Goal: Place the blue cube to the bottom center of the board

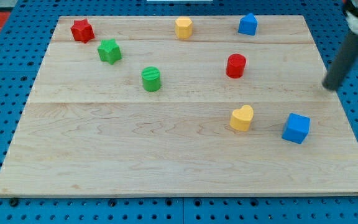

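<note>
The blue cube [296,128] sits on the wooden board [166,155] at the view's lower right, just right of a yellow heart block [242,117]. My tip [330,87] is the lower end of the dark rod coming in from the view's upper right. It stands near the board's right edge, above and to the right of the blue cube, apart from it and touching no block.
A second blue block, house-like in shape [248,24], and a yellow cylinder [183,27] sit along the top. A red cylinder [235,65], green cylinder [151,79], green star [109,51] and red star [82,30] lie further left.
</note>
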You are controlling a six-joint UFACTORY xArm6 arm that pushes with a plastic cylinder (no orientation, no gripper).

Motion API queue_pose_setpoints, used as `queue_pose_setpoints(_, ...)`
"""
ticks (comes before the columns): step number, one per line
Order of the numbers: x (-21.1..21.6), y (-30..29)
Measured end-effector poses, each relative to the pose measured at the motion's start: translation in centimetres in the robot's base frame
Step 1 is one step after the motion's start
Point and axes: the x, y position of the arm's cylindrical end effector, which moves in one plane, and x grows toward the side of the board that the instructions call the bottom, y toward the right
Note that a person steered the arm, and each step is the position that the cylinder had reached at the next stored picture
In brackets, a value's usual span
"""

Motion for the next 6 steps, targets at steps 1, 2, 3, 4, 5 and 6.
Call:
queue_pose_setpoints(1, 4.3, -6.1)
queue_pose_setpoints(2, 7.5, -15.9)
queue_pose_setpoints(3, 8.4, -10.5)
queue_pose_setpoints(4, 10.6, -12.3)
queue_pose_setpoints(5, 11.6, -20.9)
queue_pose_setpoints(6, 11.5, -22.9)
